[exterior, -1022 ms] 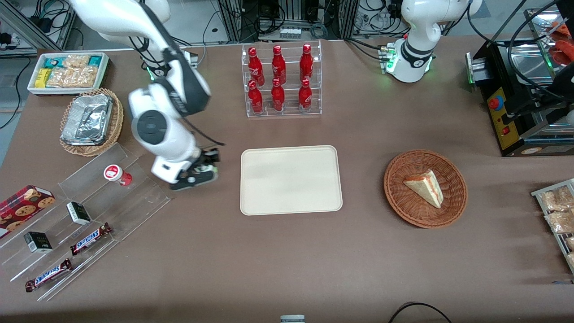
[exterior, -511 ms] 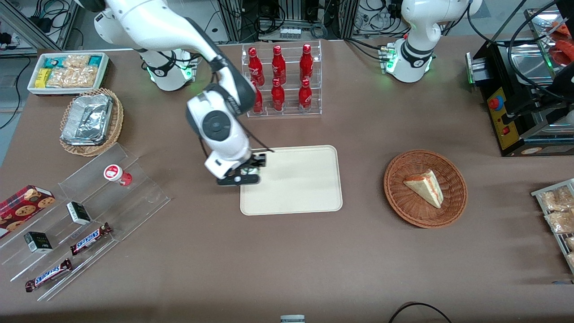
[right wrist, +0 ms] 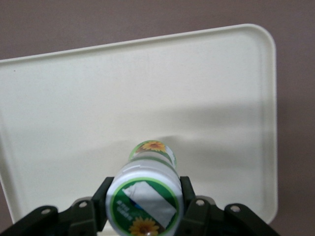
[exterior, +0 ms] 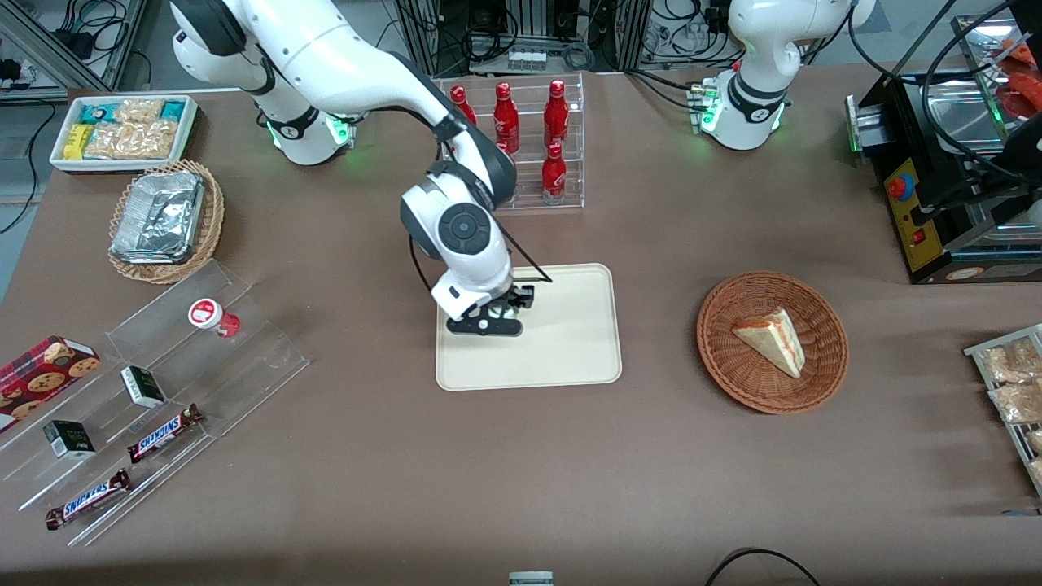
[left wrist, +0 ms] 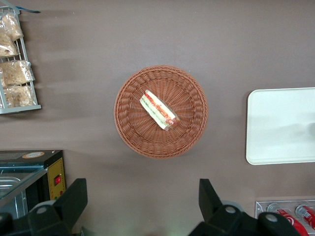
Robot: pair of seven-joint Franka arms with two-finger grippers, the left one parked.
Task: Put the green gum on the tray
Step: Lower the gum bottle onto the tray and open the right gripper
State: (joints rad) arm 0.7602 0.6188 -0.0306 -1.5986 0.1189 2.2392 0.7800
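My right gripper (exterior: 498,313) hangs over the cream-beige tray (exterior: 570,358), above the part of it nearer the working arm's end. It is shut on the green gum (right wrist: 143,199), a small bottle with a white lid bearing a green mark and a sunflower. In the right wrist view the black fingers (right wrist: 189,201) clamp the lid on both sides, and the tray (right wrist: 74,98) fills the space below the bottle. In the front view the gum (exterior: 503,311) shows only as a small pale patch between the fingers. The tray's edge also shows in the left wrist view (left wrist: 280,125).
A clear stand of red bottles (exterior: 555,167) stands farther from the front camera than the tray. A wicker basket with a sandwich (exterior: 772,342) lies toward the parked arm's end. A clear stepped stand (exterior: 203,358) with a red gum bottle (exterior: 213,317) and snacks lies toward the working arm's end.
My right gripper has carried the green gum from beside the stepped stand, across the table, to above the tray.
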